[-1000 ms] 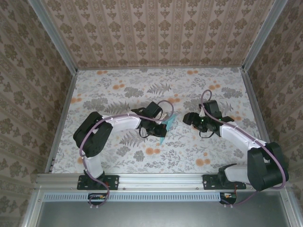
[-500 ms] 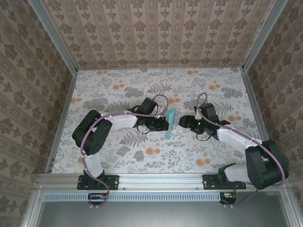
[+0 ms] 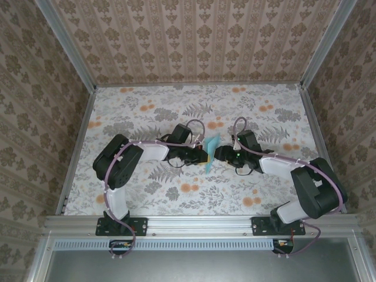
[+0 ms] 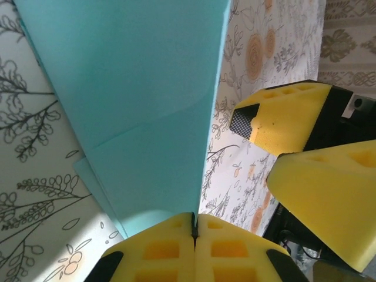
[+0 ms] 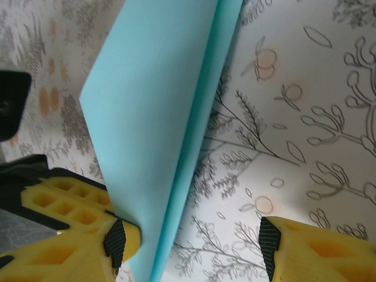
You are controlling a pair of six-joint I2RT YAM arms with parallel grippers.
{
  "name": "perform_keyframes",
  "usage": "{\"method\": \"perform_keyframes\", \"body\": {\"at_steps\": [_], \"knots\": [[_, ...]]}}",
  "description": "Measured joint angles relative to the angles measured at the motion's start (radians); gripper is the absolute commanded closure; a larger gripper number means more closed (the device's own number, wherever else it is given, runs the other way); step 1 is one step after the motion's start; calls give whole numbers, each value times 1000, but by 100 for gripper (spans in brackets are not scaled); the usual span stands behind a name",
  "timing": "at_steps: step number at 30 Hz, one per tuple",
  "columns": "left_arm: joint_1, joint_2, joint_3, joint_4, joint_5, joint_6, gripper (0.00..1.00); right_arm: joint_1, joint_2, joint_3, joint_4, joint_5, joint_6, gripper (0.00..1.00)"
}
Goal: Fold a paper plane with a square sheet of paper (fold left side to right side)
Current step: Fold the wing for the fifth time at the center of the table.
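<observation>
The light blue sheet of paper (image 3: 211, 151) is folded into layers and stands on edge above the middle of the table. My left gripper (image 3: 202, 156) is shut on its lower edge; in the left wrist view the paper (image 4: 147, 106) rises from the closed fingertips (image 4: 170, 235). My right gripper (image 3: 221, 154) faces it from the right and is open. In the right wrist view the paper (image 5: 158, 117) hangs just beyond the jaws of the right gripper (image 5: 194, 244), nearer the left fingertip (image 5: 117, 241), with a wide gap to the other one (image 5: 270, 244).
The floral table top (image 3: 147, 111) stretches out on all sides, bounded by patterned walls and metal rails (image 3: 194, 222). The right gripper's yellow fingers (image 4: 282, 117) sit close beside the paper in the left wrist view.
My right gripper has moved left from well clear of the paper to just beside it. The left gripper turned the paper more upright and kept its hold.
</observation>
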Motion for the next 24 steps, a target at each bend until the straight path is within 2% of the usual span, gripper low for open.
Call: {"method": "perform_keyframes", "body": {"at_steps": [11,15,24], "knots": [[22,48,-52,165,47,-116,96,14,106,0,162,9,107,42],[24,49,-57,200,54,-138,96,17,130,1,172,14,128,47],[25,63,-63,266,71,-189,96,27,185,51,182,33,164,49]]}}
